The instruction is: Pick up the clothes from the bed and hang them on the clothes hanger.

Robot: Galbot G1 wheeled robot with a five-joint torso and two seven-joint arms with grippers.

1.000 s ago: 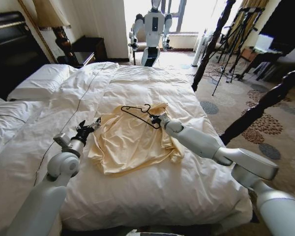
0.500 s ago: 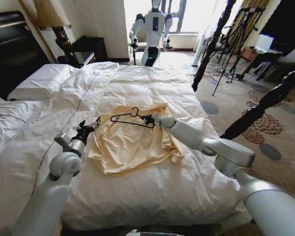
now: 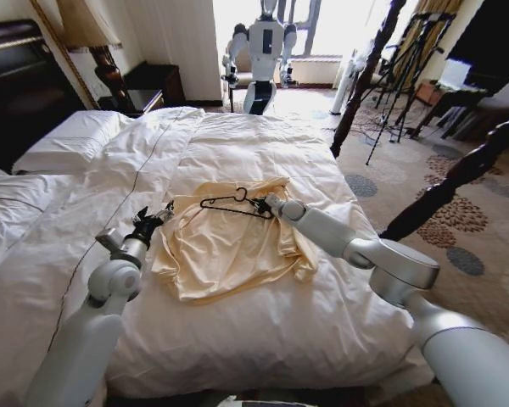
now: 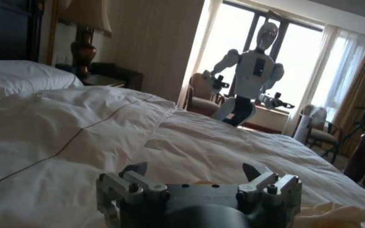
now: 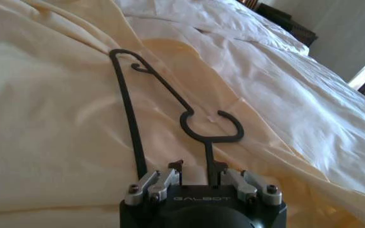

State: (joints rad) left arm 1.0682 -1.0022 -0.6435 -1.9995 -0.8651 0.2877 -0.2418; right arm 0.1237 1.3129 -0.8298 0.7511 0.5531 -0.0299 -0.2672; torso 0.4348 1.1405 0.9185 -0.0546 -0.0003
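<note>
The fingers point(image 5: 173, 172) of the right gripper point(image 3: 264, 206) are clamping one end of the clothes hanger point(image 3: 228, 203), whose long axis is running away from them toward the robot's left, hook point(image 5: 212, 127) lying just beyond the fingertips. The hanger is hovering low over the far part of the clothes point(image 3: 225, 242), which are lying crumpled directly beneath and nearer than those fingers on the bed point(image 3: 322, 314). The left gripper point(image 3: 155, 216) is waiting with fingers point(image 4: 133, 169) spread wide and empty, the shirt's edge just beside them, so this arm is the nearer one for lifting fabric.
</note>
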